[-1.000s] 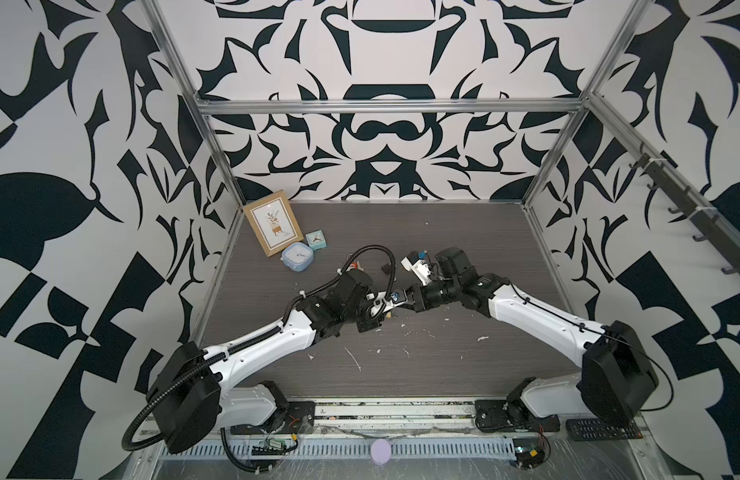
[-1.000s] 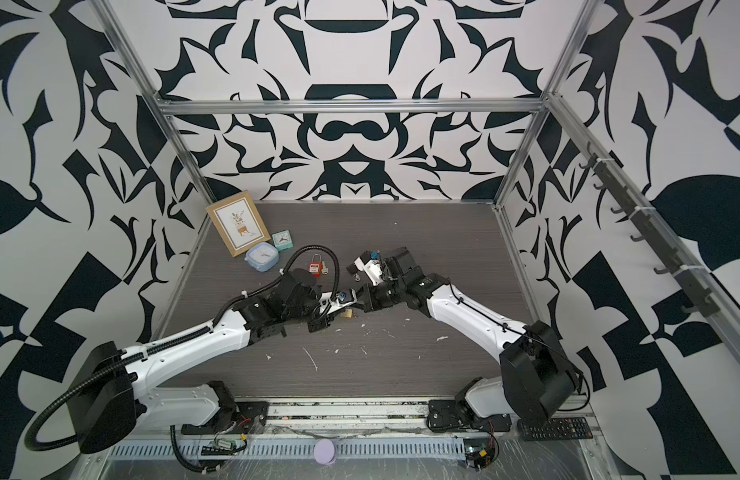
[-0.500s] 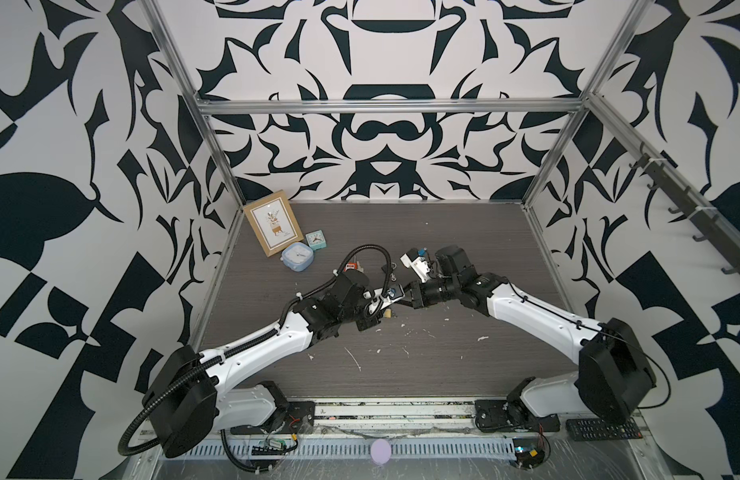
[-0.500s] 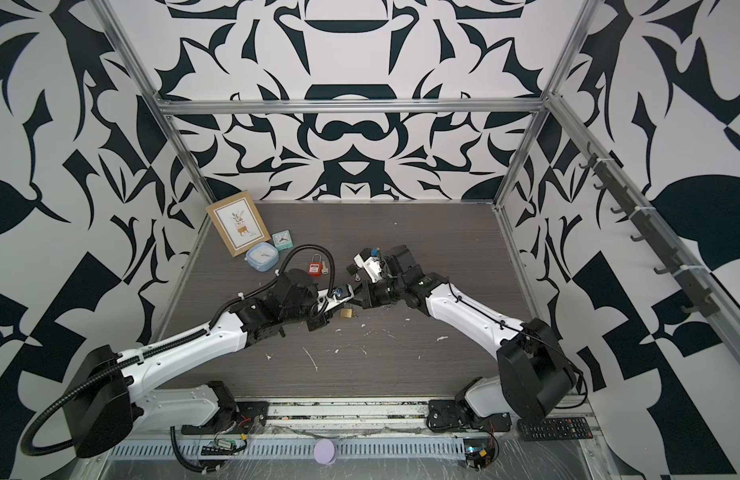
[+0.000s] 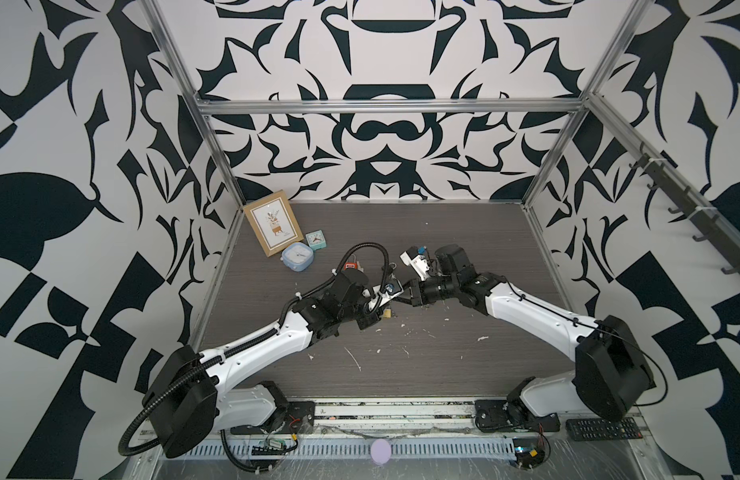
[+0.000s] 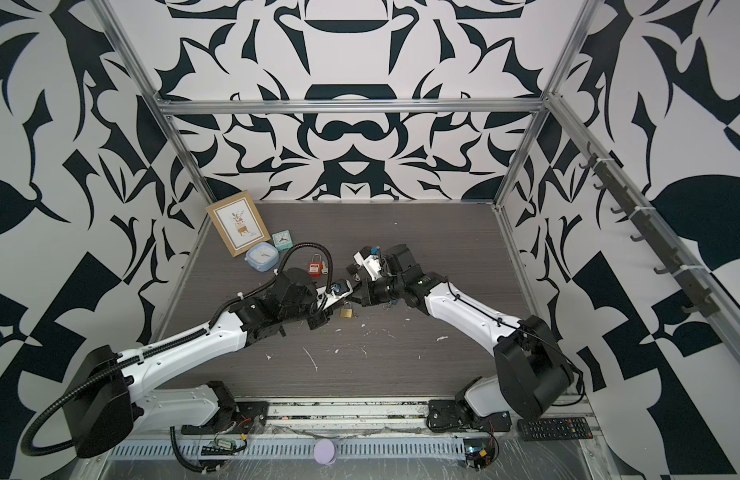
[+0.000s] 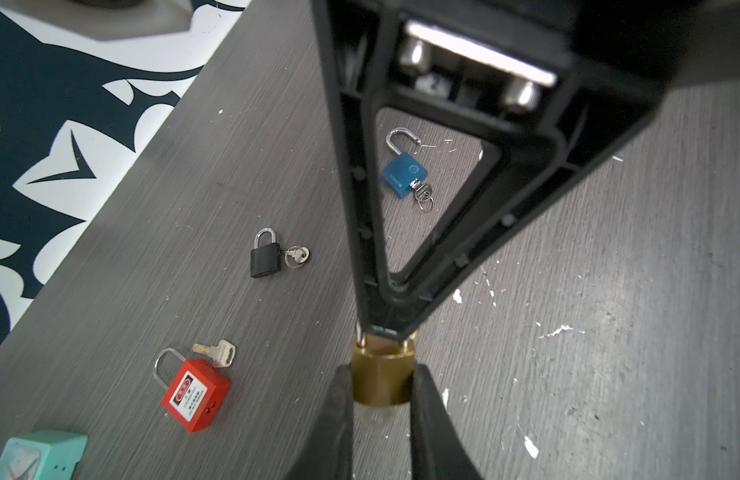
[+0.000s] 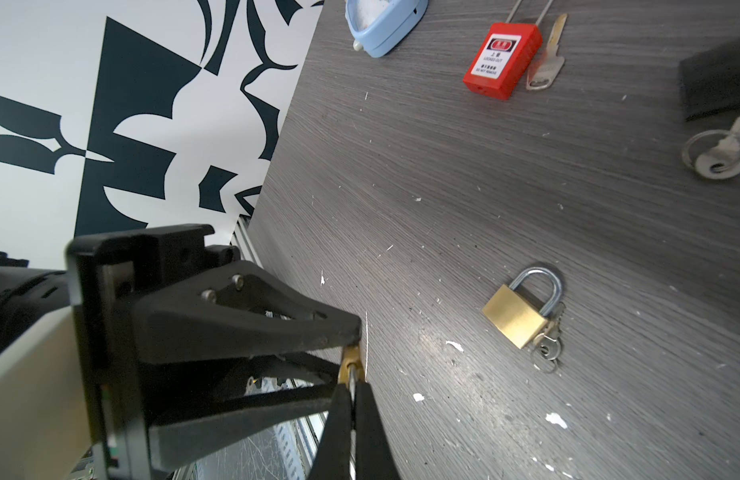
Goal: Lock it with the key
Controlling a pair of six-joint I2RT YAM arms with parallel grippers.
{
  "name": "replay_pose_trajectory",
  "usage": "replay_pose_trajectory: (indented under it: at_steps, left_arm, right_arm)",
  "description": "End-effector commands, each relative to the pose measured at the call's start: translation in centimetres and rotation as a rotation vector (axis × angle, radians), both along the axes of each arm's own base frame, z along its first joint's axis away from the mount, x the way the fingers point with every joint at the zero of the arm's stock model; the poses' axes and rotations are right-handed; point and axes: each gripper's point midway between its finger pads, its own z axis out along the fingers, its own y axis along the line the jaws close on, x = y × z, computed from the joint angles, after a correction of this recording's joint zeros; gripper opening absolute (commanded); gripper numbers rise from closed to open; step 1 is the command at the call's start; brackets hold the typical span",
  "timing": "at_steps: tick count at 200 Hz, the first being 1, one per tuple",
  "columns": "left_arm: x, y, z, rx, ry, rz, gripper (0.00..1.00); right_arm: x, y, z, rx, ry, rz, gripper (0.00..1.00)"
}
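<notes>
In both top views the held lock is all but hidden where the two hands meet near the middle of the table (image 6: 401, 374); only the wrist views show it. In the left wrist view the left hand (image 7: 381, 368) is clamped on the two sides of the brass padlock (image 7: 381, 386), and a pale blur past the lock's far end cannot be made out. The right hand (image 8: 352, 388) is closed to a sliver on a thin silver piece (image 8: 351, 376) standing out of the brass body; whether that is shackle or key cannot be told. The left arm reaches in from 7 o'clock and the right from 4 o'clock, both stretched low with their tips pointing at each other. A loose brass padlock (image 6: 346, 311) with keys at its base lies on the table just at 7 o'clock of the meeting point, and a red padlock (image 6: 315, 268) lies at 10 o'clock. The mint clock (image 7: 40, 455) is cut off at the left wrist view's edge.
</notes>
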Motion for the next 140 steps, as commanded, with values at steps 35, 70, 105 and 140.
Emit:
replay_pose_trajectory:
  at_steps: [35,70,105,140]
  left_arm:
    - [1.0,-4.0,12.4,-0.375,-0.249,-0.080,0.00]
    - [1.7,-4.4,13.8,-0.405,-0.283,-0.070,0.00]
    - [2.3,-4.7,15.6,-0.468,-0.323,-0.052,0.00]
    - [2.8,-4.3,17.3,-0.522,-0.379,-0.017,0.00]
  right_arm:
    - [-2.5,0.3,-2.8,-0.036,0.108,0.058,0.00]
    - [-2.8,0.2,-3.2,-0.040,0.118,0.060,0.00]
    - [-3.0,0.4,-3.6,-0.041,0.128,0.062,0.00]
    - [-3.5,0.8,-4.1,-0.044,0.143,0.075,0.00]
